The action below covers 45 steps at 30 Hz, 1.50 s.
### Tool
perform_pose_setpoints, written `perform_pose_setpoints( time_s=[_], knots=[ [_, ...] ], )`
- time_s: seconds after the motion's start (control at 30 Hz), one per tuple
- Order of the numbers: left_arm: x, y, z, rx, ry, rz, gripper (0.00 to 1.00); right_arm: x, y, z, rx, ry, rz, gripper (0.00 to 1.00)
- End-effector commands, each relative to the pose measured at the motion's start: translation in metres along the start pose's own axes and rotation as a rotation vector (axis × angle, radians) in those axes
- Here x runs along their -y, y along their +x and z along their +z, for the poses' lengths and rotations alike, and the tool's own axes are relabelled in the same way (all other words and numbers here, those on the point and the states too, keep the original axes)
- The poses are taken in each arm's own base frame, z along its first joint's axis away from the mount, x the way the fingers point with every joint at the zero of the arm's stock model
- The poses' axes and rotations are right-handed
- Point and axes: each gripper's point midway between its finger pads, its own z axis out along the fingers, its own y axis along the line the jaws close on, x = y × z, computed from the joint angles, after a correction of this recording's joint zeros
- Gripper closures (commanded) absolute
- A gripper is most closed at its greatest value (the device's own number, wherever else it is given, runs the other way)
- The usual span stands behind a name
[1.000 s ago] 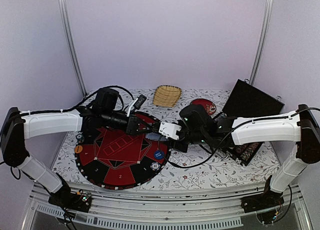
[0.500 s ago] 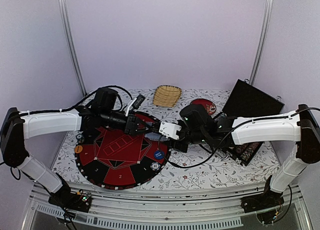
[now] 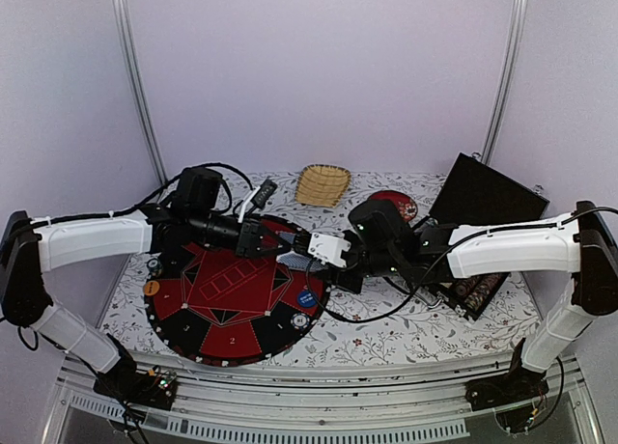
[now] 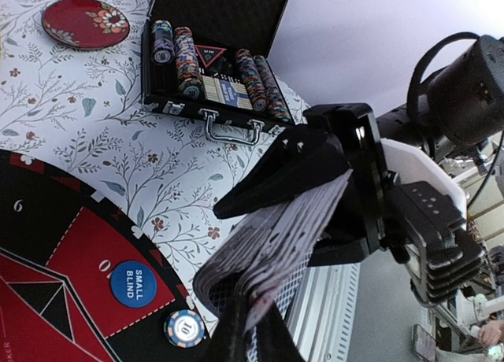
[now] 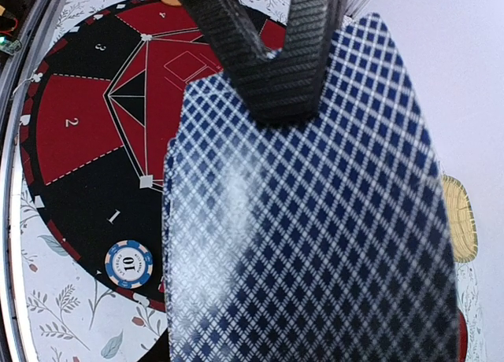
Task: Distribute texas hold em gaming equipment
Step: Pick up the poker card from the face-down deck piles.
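Note:
My right gripper (image 3: 302, 256) is shut on a deck of playing cards (image 3: 293, 259) with blue diamond backs, held above the round red-and-black poker mat (image 3: 222, 309). The deck fills the right wrist view (image 5: 315, 220), hiding my right fingers. In the left wrist view the deck (image 4: 276, 236) sits between the right gripper's black fingers (image 4: 283, 169). My left gripper (image 3: 273, 245) meets it from the left, its fingers (image 4: 236, 334) pinched on the near card at the deck's end; they also show in the right wrist view (image 5: 268, 63). A blue small-blind button (image 3: 306, 296) and a "10" chip (image 3: 300, 319) lie on the mat.
An open black case of chips (image 3: 473, 294) stands at the right. The dark-red plate (image 3: 394, 205) and straw basket (image 3: 322, 184) are at the back. An orange button (image 3: 152, 288) lies at the mat's left edge.
My left arm has drawn back slightly to the left while still pinching at the deck. My right gripper with the deck has stayed about where it was.

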Motion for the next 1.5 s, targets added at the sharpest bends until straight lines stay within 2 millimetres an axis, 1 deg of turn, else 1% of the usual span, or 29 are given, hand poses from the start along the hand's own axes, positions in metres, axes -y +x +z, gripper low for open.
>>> perform_pose_setpoints(
  time_s=[0.0, 0.07, 0.27, 0.43, 0.53, 0.63, 0.77, 0.87, 0.97, 1.1, 1.2, 1.37, 1.47],
  knots=[
    [0.002, 0.003, -0.006, 0.0, 0.006, 0.01, 0.96, 0.012, -0.018, -0.006, 0.061, 0.02, 0.024, 0.59],
    [0.002, 0.002, -0.007, 0.006, -0.003, 0.016, 1.0, 0.012, -0.017, -0.007, 0.061, 0.018, 0.028, 0.59],
    [0.0, 0.005, -0.004, -0.009, 0.007, -0.011, 1.0, 0.009, -0.019, -0.005, 0.078, 0.001, 0.045, 0.6],
    [-0.018, 0.01, 0.001, -0.036, -0.067, -0.047, 1.0, 0.008, -0.01, -0.002, 0.093, -0.024, 0.079, 0.6],
    [-0.026, 0.017, 0.009, -0.062, -0.072, -0.08, 1.0, 0.004, 0.002, 0.004, 0.069, -0.034, 0.103, 0.61],
    [-0.036, 0.025, 0.022, -0.088, -0.066, -0.106, 1.0, -0.002, 0.02, 0.007, 0.016, -0.035, 0.118, 0.61],
    [-0.038, 0.031, 0.04, -0.101, -0.027, -0.105, 1.0, -0.011, 0.052, 0.01, -0.084, -0.032, 0.144, 0.61],
    [-0.045, 0.041, 0.057, -0.127, 0.001, -0.139, 1.0, -0.021, 0.071, 0.01, -0.125, -0.042, 0.197, 0.61],
    [-0.046, 0.042, 0.067, -0.133, 0.045, -0.164, 1.0, -0.027, 0.089, 0.009, -0.148, -0.031, 0.25, 0.62],
    [-0.038, 0.034, 0.071, -0.106, 0.115, -0.141, 1.0, -0.031, 0.1, 0.014, -0.145, -0.024, 0.291, 0.62],
    [-0.036, 0.034, 0.073, -0.108, 0.138, -0.132, 1.0, -0.031, 0.112, 0.021, -0.163, -0.012, 0.308, 0.63],
    [-0.038, 0.039, 0.072, -0.12, 0.151, -0.15, 1.0, -0.032, 0.128, 0.022, -0.175, -0.013, 0.34, 0.63],
    [-0.042, 0.036, 0.067, -0.109, 0.143, -0.157, 1.0, -0.032, 0.133, 0.021, -0.178, -0.011, 0.349, 0.63]
  ],
)
